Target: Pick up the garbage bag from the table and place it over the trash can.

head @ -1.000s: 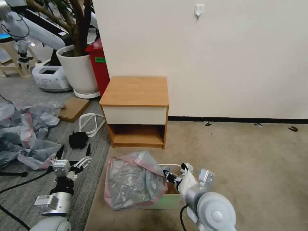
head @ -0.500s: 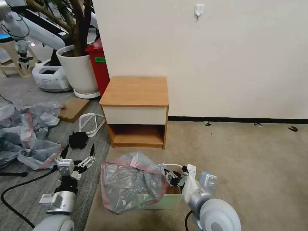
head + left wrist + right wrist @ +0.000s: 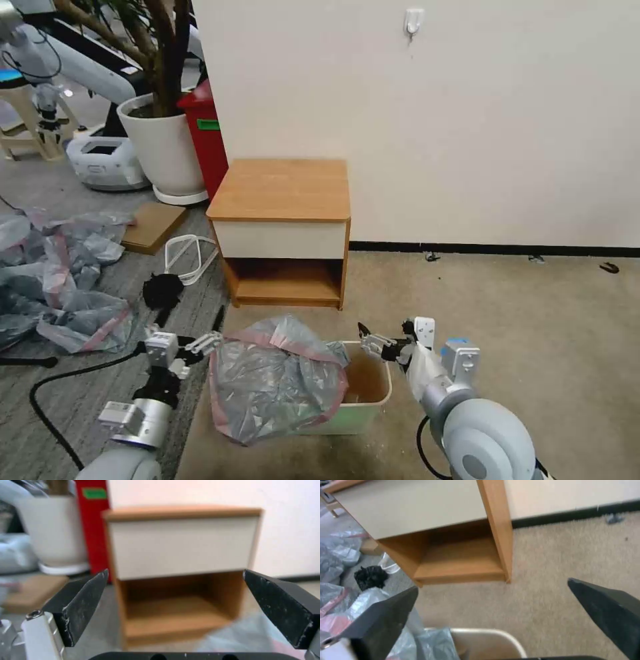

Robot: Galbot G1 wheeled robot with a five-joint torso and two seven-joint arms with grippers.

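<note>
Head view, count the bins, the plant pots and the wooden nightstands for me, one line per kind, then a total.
Bins: 2, small beige plastic trash can, tall red bin
Plant pots: 1, white round pot
Nightstands: 1, light-wood table
Total: 4

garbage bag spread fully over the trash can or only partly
Only partly: the garbage bag drapes over the left side of the trash can, whose right half is uncovered, with its brown inside showing.

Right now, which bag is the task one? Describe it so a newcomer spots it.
Find the wooden nightstand against the white wall; in front of it on the carpet sits a cream trash can. The garbage bag is draped over that can's left side: one grey bag with a pink band, apart from the heap of bags farther left.
</note>
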